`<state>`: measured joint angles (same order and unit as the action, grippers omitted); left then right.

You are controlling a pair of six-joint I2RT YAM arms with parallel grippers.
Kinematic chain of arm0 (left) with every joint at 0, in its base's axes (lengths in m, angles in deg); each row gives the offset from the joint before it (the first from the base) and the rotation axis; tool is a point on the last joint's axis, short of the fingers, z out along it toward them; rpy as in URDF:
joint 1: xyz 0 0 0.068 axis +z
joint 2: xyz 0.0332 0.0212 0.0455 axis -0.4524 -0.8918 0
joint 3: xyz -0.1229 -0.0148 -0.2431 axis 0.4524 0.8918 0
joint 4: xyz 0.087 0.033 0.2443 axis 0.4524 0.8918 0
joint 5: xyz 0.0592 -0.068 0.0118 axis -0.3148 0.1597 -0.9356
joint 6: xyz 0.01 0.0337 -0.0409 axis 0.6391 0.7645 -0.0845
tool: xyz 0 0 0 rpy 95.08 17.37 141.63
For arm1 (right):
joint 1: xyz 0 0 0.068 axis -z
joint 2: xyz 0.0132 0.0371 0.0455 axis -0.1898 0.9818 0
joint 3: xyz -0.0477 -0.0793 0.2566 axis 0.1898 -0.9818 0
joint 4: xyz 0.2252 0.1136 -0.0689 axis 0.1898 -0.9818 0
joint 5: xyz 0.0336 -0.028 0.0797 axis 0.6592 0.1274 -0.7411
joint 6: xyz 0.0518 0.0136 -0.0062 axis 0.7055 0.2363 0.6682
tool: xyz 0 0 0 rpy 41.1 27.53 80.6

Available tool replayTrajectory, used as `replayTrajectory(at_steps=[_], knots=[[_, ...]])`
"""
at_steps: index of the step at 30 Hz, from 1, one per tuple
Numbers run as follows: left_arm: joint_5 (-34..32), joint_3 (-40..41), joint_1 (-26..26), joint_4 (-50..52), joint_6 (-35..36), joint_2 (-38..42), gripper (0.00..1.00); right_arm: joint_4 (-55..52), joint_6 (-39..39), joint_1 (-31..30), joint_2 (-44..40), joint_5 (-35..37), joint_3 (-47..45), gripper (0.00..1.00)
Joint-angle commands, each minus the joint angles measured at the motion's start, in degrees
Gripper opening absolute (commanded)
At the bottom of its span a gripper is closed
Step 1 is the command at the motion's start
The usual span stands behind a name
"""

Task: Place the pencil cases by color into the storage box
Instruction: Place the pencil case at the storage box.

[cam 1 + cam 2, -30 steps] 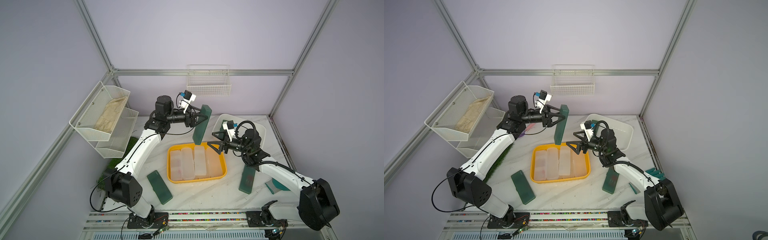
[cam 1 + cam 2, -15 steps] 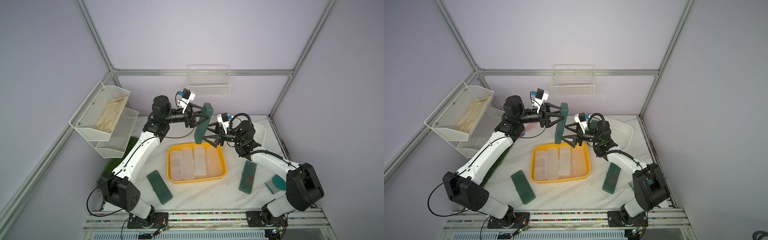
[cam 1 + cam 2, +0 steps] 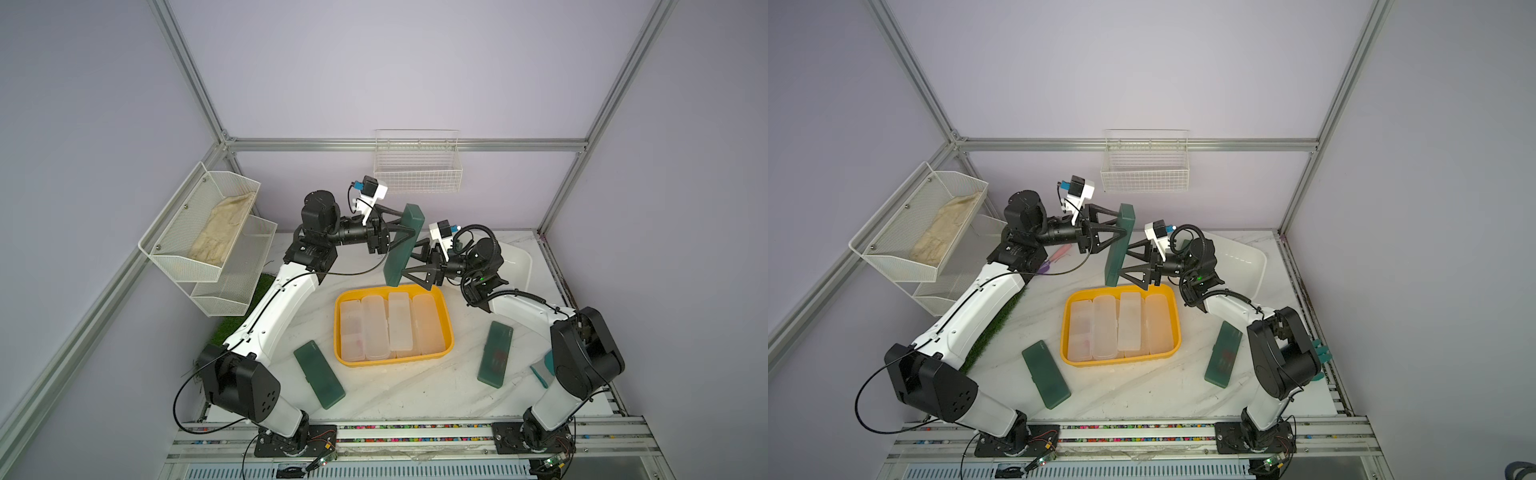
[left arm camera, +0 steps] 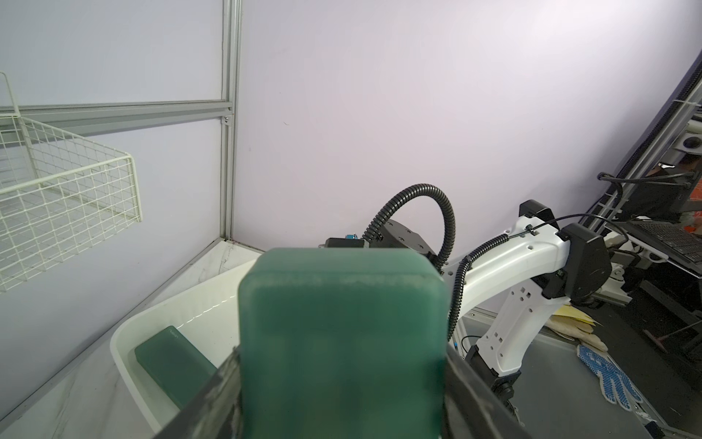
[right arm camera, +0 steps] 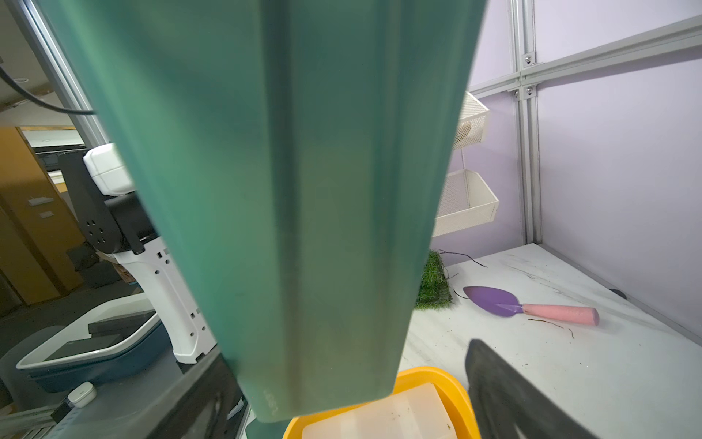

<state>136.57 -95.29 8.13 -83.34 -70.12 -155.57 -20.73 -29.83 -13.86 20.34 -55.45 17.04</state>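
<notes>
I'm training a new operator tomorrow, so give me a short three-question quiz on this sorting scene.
1. True or false: the yellow storage box holds only frosted clear cases.
2. The raised green case is gripped by: A, the left gripper; B, the right gripper; C, both.
3. How many green cases lie flat on the bare table?

Key
1. True.
2. A. The left gripper is shut on it. The right gripper is open around its lower part.
3. Two, the other across the box.
</notes>
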Motion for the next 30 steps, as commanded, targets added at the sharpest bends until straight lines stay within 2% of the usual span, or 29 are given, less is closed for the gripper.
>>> replayTrajectory(at_steps=[1, 21, 30], knots=[[1.96, -0.25, 0.22, -2.79, -1.60, 2.31, 0.56, 3.42, 1.36, 0.09, -0.01, -0.74, 1.48, 0.95], [2.68, -0.01, 0.40, -5.00, -3.40, 2.73, 0.56, 8.78, 8.67, -0.33, 1.30, -4.92, 5.03, 0.97], [2.58, 0.69, 0.40, -6.58, -4.20, 3.23, 0.56, 5.85, 7.20, -2.70, 3.14, -4.85, 7.71, 0.96]])
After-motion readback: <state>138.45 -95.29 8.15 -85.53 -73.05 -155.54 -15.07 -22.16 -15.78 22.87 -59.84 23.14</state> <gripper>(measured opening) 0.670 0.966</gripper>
